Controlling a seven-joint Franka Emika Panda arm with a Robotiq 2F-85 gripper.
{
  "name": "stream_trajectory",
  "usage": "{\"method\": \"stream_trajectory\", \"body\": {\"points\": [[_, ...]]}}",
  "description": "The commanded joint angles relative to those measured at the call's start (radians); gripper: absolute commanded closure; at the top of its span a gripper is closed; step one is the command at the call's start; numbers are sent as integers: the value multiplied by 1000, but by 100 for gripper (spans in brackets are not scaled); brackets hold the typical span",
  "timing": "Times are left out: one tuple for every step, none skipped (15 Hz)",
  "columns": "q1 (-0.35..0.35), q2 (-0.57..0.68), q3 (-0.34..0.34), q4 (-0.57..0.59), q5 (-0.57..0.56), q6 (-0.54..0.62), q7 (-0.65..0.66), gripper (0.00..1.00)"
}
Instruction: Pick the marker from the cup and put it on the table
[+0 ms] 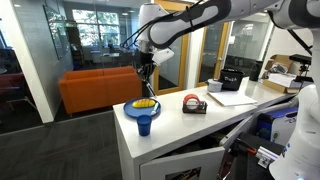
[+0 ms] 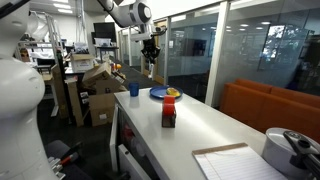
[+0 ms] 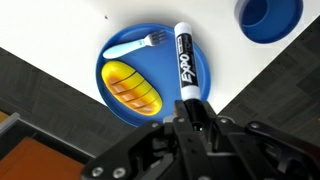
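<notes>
**Bench** [image 1: 215, 113]: long white surface with white side panels, seen in both exterior views [image 2: 212, 130]. It carried the plate, cup and tape dispenser.

**Sofa** [image 1: 93, 90]: orange, standing on the floor beyond the bench and apart from it.

**Arm** [image 1: 200, 20]: white, reaching in from above, with its wrist turned downward over the end of the bench that held the plate.

**Claw** [image 3: 188, 106]: it hung in the air, clear of the bench top, in both exterior views [image 1: 147, 72] [image 2: 152, 60]. In the wrist view its fingers were drawn in against one end of the marker, gripping it, with no gap visible beside the barrel.

**Tape dispenser** [image 1: 193, 103]: red and black, resting on the bench near the plate.

**Plate** [image 3: 112, 58]: blue and round, lying flat near the bench edge. It bore a yellow ridged food item [image 3: 130, 87] and a white fork [image 3: 136, 44].

**Cup** [image 3: 268, 18]: solid blue, standing upright on the bench just beside the plate [image 1: 146, 125].

**Marker** [image 3: 185, 55]: white barrel lettered "EXPO" with a black cap. It was held in the claw, out of the cup and not touching the bench. In the wrist view its free end overlapped the plate's rim on the side nearer the cup.
</notes>
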Motion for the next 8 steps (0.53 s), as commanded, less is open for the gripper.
{"method": "stream_trajectory", "body": {"points": [[-21,63,-13,78,-11,-97,27,95],[-28,77,-20,85,-10,-116,29,95],[-33,91,-26,88,-8,-126,32,95],[-39,104,-32,90,-5,-143,36,95],[-43,117,-37,89,-4,-154,40,95],[-47,129,-43,89,-4,-172,46,95],[-49,139,-47,92,-4,-197,49,95],[-50,149,-52,93,-5,-224,56,95]]}}
